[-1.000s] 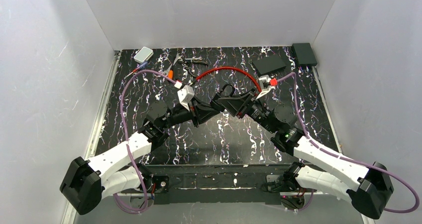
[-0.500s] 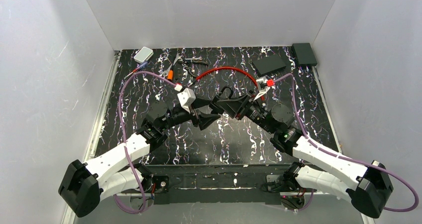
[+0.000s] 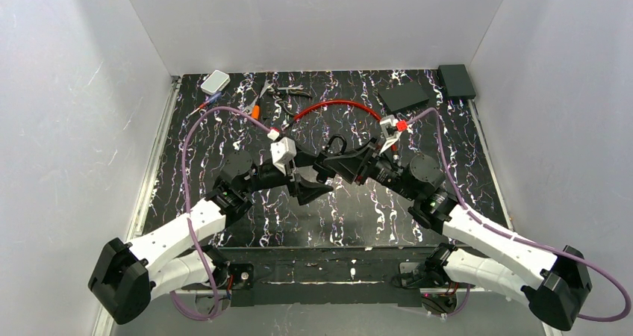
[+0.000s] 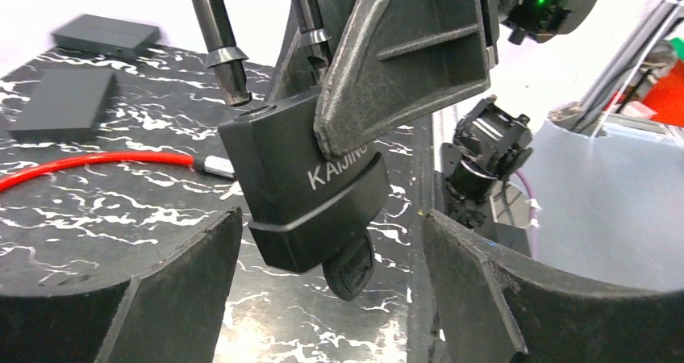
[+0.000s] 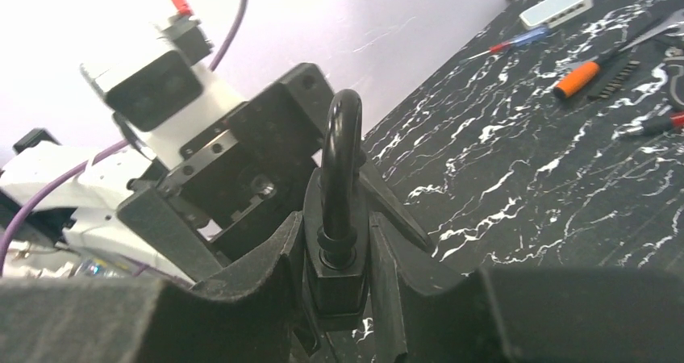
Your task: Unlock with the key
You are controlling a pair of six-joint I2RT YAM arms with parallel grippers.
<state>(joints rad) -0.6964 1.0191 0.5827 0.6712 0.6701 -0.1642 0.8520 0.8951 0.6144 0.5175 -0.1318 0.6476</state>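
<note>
My right gripper (image 5: pixel 337 234) is shut on the body of a black padlock (image 5: pixel 335 286) and holds it above the table with its shackle (image 5: pixel 343 153) pointing up. In the left wrist view the padlock (image 4: pixel 310 189) hangs from a right finger (image 4: pixel 403 56). A key with a black head (image 4: pixel 348 268) sticks out of its underside. My left gripper (image 4: pixel 331 215) is open, one finger on each side of the key head, touching neither key nor lock. From above, the left gripper (image 3: pixel 319 176) faces the padlock (image 3: pixel 330 159) at table centre.
A red cable (image 3: pixel 336 106) curves across the table behind the grippers. Hand tools (image 3: pixel 284 91) and a white box (image 3: pixel 216 81) lie at the back left. Two flat black boxes (image 3: pixel 403 97) (image 3: pixel 456 80) lie at the back right. An orange-handled screwdriver (image 5: pixel 577 79) shows in the right wrist view.
My left gripper has opened, let go of the key and drawn back a little toward its base. The key stays in the lock. The right gripper with the padlock shifted slightly left.
</note>
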